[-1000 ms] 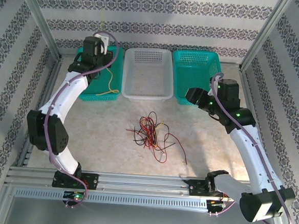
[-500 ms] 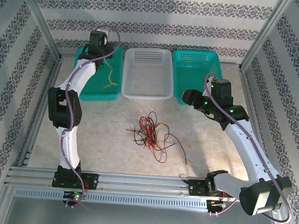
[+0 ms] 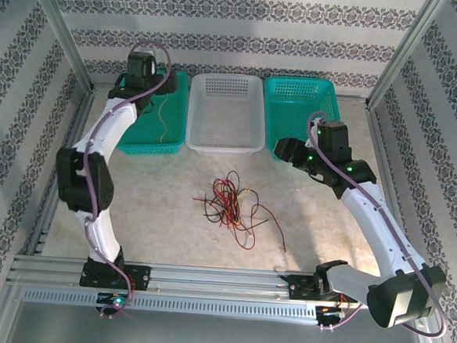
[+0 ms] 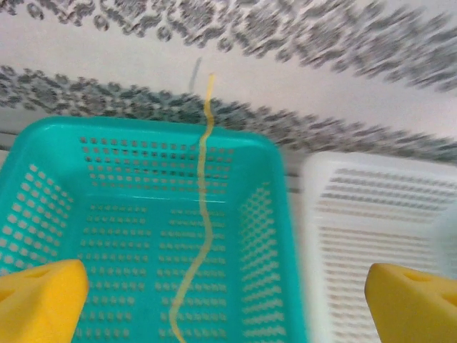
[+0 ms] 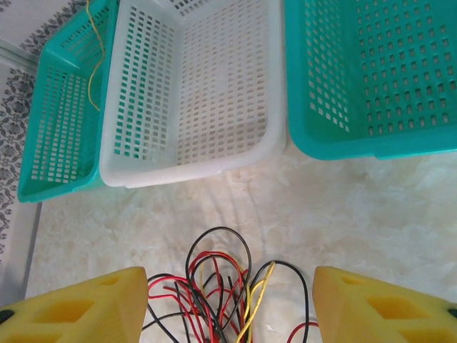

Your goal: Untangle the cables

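the left pincer [image 4: 228,304] stands wide, its two yellow foam pads [image 4: 43,304] far apart at the edges of the wrist view and gripping nothing. between them and a little ahead, a single thin yellow cable [image 4: 203,214] runs in a wavy line over the perforated floor of a teal plastic basket [image 4: 43,143] that sits directly under this pincer. the cable touches neither pad (the view is blurred, so i cannot tell whether its far end rests on the rim or hangs free). to this pincer's right, just beside the teal basket, is a white slotted plastic basket [image 4: 371,214].

the right pincer [image 5: 235,307] is wide as well, its yellow pads apart with nothing clamped. just below it, on the pale marbled table [image 5: 357,214], lies the tangle of thin red, black and yellow cables [image 5: 214,286], with red and black loops crossing and one yellow strand curling through them. ahead of this pincer, past the tangle, is the white basket, and ahead to its right a second teal plastic basket [image 5: 371,143]. from above, the tangle is well apart from the left pincer.
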